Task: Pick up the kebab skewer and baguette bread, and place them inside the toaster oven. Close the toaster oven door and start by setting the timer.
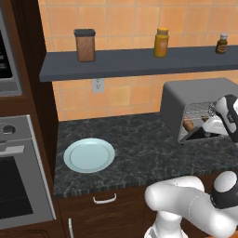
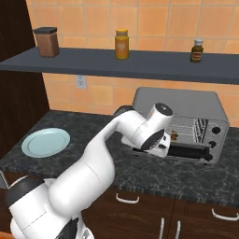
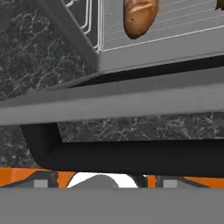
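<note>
- We see a kitchen surface point(image 1: 139, 148) of dark speckled stone. A pale blue plate point(image 1: 89, 155) lies at its centre left in the left base view, with nothing on it.
- The toaster oven point(image 2: 179, 109), a grey box, sits at right of centre in the right base view. Its door point(image 2: 186, 151) is only partly raised in front of it, so the wire rack point(image 2: 189, 128) inside shows.
- In the hand view, the baguette bread point(image 3: 139, 15) lies on the rack at the top of the frame, its rounded brown end pointing toward us.
- A small dark shape at the top right corner of the hand view may be the kebab skewer point(image 3: 220, 4), but it is cut off by the frame edge and we cannot be sure.
- The white arm point(image 2: 116, 140) reaches in from the lower left of the right base view. Its end effector point(image 2: 161, 148) hangs just at the near left edge of the partly raised door.
- In the hand view the door's dark handle bar point(image 3: 131, 155) runs across the lower half, very close to the camera. The end effector is spread and not gripping anything.
- We judge that the loading is done and the door-closing step is in hand.
- The next move calls for catching the handle or the door's edge and swinging the door up until it shuts. After that comes turning the timer knob point(image 2: 215, 130) at the oven's right side.
- A shelf point(image 2: 116, 63) above carries three jars.
</note>
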Motion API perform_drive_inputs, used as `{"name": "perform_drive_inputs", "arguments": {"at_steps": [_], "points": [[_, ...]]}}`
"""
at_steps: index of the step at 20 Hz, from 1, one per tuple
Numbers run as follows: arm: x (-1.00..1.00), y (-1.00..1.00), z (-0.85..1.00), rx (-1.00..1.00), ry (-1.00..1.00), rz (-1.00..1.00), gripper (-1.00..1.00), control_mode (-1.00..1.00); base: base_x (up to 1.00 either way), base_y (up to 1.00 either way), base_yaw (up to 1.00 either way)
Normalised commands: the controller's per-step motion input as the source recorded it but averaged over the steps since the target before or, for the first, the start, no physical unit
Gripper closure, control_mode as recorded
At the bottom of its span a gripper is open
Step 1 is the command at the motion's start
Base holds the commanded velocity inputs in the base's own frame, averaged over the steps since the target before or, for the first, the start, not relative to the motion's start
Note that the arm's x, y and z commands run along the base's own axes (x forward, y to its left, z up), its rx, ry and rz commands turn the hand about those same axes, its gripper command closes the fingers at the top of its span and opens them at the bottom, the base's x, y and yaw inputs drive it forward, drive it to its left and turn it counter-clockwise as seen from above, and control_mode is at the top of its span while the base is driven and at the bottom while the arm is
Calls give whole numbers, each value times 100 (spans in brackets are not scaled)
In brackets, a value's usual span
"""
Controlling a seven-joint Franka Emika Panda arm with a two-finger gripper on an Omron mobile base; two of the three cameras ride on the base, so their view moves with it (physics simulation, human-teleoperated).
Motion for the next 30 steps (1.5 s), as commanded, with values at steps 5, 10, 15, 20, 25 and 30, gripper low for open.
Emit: {"name": "perform_drive_inputs", "arguments": {"at_steps": [5,10,15,20,25,30], "points": [[62,38,0,-3,-19,-4,-100,-100,0,0,0],[55,31,0,-8,-19,-4,-100,-100,0,0,0],[33,32,0,-12,-17,-3,-100,-100,0,0,0],[43,29,0,-15,-10,-2,-100,-100,0,0,0],[54,14,0,-14,-4,-1,-100,-100,0,0,0],[38,1,0,-9,0,0,-100,-100,0,0,0]]}}
